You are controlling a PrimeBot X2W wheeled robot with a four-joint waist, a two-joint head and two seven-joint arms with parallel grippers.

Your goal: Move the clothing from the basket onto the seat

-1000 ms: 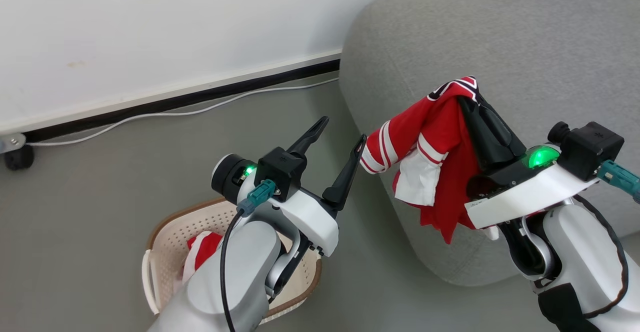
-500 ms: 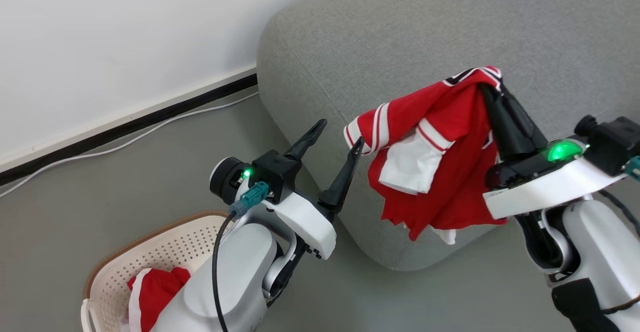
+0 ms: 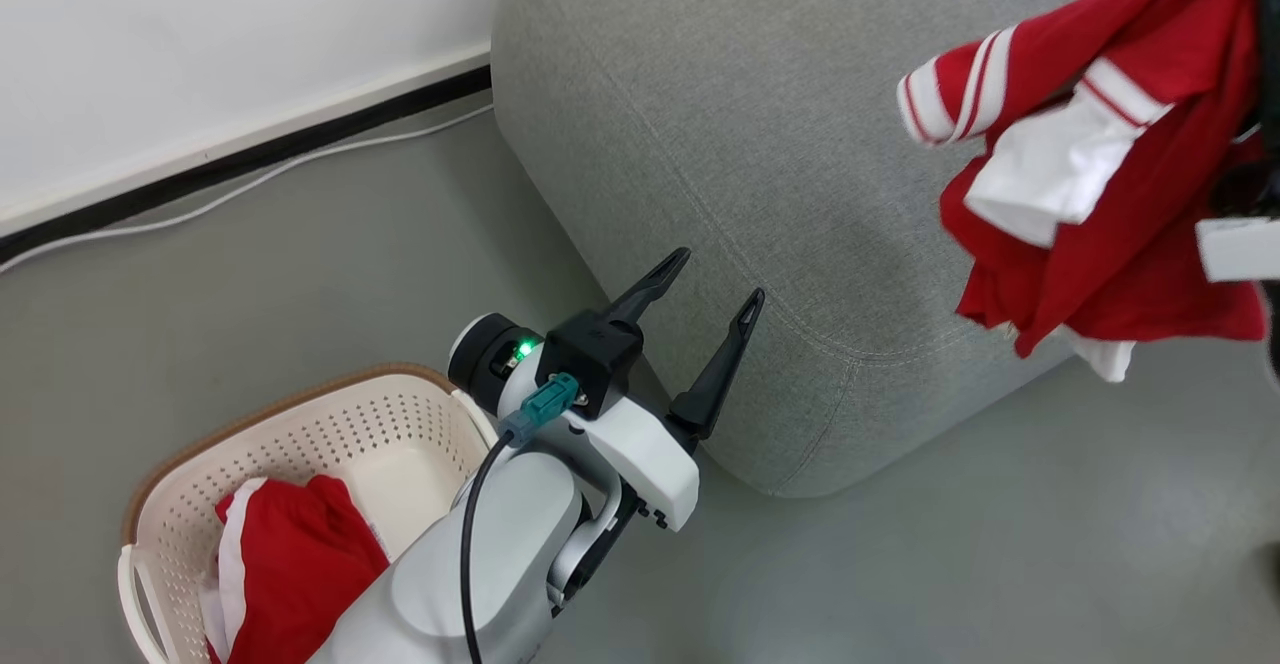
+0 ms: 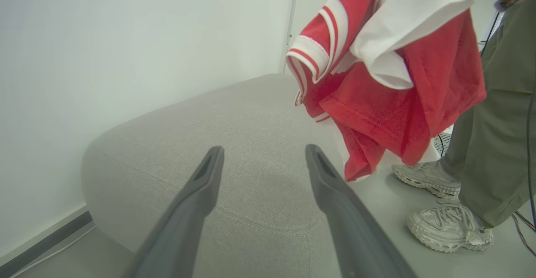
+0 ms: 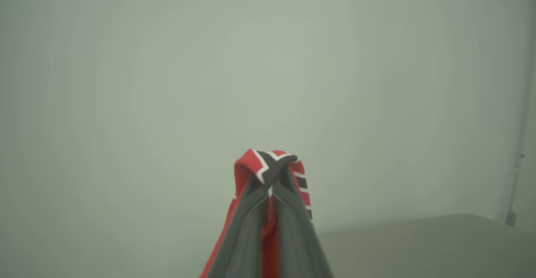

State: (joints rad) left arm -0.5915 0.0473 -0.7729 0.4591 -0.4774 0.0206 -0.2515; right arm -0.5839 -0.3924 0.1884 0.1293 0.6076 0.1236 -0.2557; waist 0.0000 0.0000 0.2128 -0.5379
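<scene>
A red jersey (image 3: 1100, 144) with white trim hangs in the air at the far right, over the light-grey sofa (image 3: 800, 144) and its front edge. My right gripper (image 5: 274, 173) is shut on the jersey's collar (image 5: 268, 163), with the fingers pinched together. The same jersey (image 4: 389, 68) dangles above the sofa (image 4: 209, 135) in the left wrist view. My left gripper (image 3: 720, 279) stands open and empty beside the sofa's corner. A second red garment (image 3: 290, 564) lies in the cream basket (image 3: 300, 424) at the lower left, partly hidden by my left arm.
A white wall with a black baseboard and a white cable (image 3: 250, 179) runs along the back. A person's legs in olive trousers and pale sneakers (image 4: 448, 223) stand on the grey floor beyond the sofa.
The head camera has swung, shifting the sofa and basket in the picture. The right gripper with the jersey now sits higher and farther right, at the picture's edge. The left gripper stays open.
</scene>
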